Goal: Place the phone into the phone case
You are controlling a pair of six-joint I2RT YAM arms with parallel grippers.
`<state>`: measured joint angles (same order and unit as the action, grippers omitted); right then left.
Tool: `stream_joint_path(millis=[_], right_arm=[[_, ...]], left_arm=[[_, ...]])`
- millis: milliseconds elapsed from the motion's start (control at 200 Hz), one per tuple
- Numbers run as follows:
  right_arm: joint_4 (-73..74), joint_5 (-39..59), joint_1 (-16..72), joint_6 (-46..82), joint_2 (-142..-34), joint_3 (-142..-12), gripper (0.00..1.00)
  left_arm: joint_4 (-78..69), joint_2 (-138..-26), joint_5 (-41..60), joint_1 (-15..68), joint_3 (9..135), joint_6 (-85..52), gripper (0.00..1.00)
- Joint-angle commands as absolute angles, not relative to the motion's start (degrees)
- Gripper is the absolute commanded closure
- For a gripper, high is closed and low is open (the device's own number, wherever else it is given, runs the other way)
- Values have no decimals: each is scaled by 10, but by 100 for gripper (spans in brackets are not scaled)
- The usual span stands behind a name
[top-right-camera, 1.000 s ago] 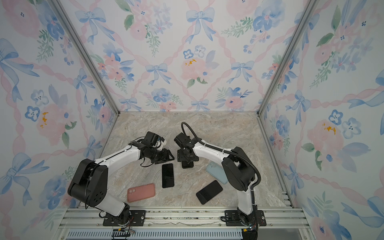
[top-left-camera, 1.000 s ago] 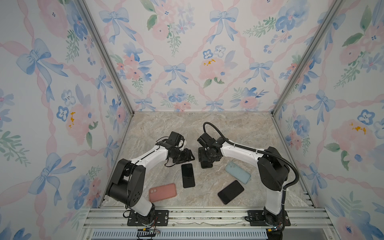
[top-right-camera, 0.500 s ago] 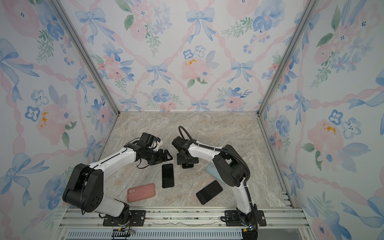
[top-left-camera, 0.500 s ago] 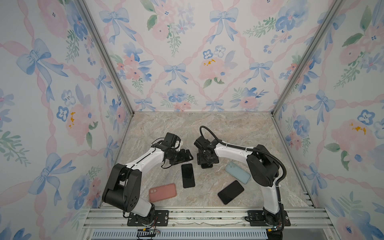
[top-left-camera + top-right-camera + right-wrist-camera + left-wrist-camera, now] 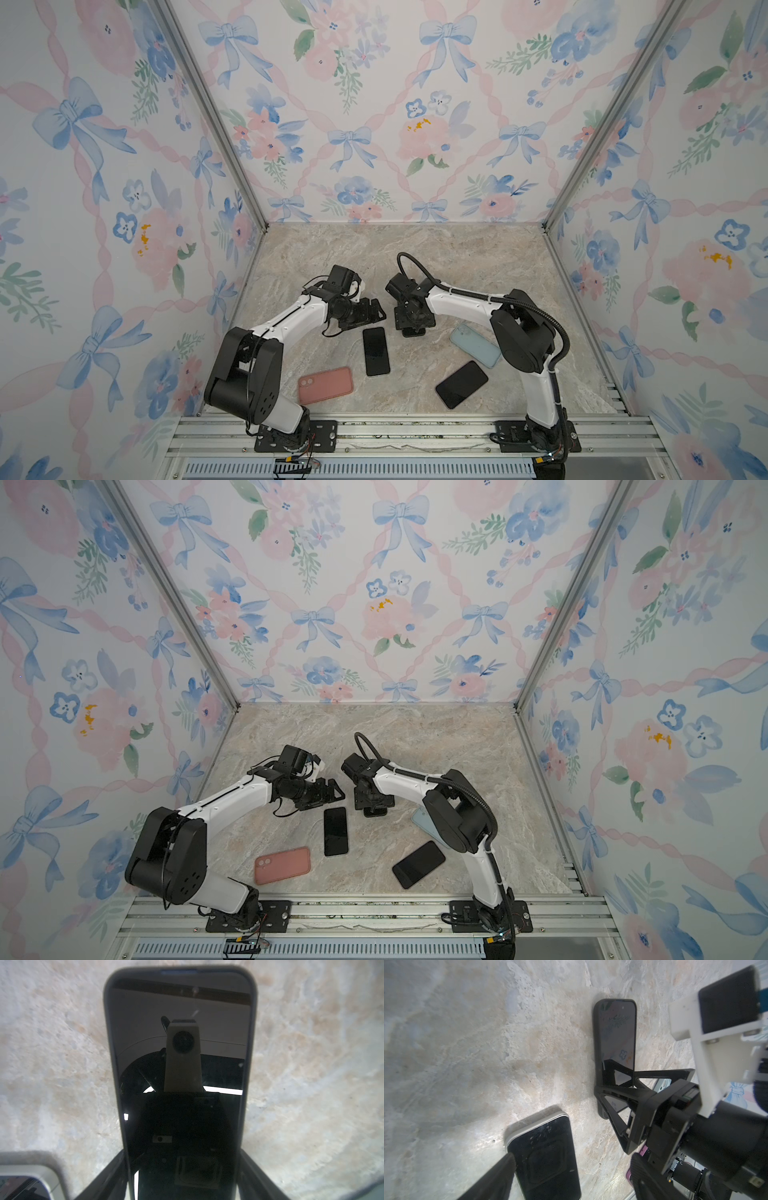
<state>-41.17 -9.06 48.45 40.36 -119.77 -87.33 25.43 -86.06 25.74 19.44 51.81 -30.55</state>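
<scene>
Right wrist view is showing the phone [image 5: 180,1084] lying screen-up inside the dark phone case [image 5: 114,1043], whose rim is framing the glass along every side that is visible. The right gripper [image 5: 181,1153] is straddling the cased phone's near end, its fingers [image 5: 112,1176] running along the two long sides. They are most likely squeezing it, not merely bracketing it. The cased phone is resting flat near the middle of the table [image 5: 457,266], roughly halfway between the back and front edges. The left gripper [image 5: 377,311] is hanging near it, jaws spread and empty, above the far end of a bare black phone [image 5: 376,351].

Judging by the rim, the phone is looking seated, so the step in hand is probably gripping the cased phone to move it. Doing that well is meaning pinching the long sides only gently, since side pressure could be bowing a soft case and popping a corner free. Parting the jaws fully before rising vertically is looking safest, so nothing is dragging the case along.
</scene>
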Motion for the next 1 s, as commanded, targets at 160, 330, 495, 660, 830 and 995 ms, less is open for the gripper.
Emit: stream_joint_path(millis=[160,330,495,660,830,995], right_arm=[[-447,-97,456,396,-1192,-921,40],[-457,-98,414,368,-1203,-967,41],[-480,-91,373,331,-1245,-1045,41],[-514,-80,333,306,-1305,-1144,42],[-539,-64,303,280,-1367,-1240,42],[-556,-60,283,267,-1413,-1302,42]], left_arm=[[262,-887,258,192,559,-300,12],[262,-924,260,197,600,-301,12],[263,-973,266,202,653,-304,12],[262,-1028,272,203,713,-307,12],[263,-1086,295,206,774,-305,12],[264,-1120,300,207,810,-306,11]])
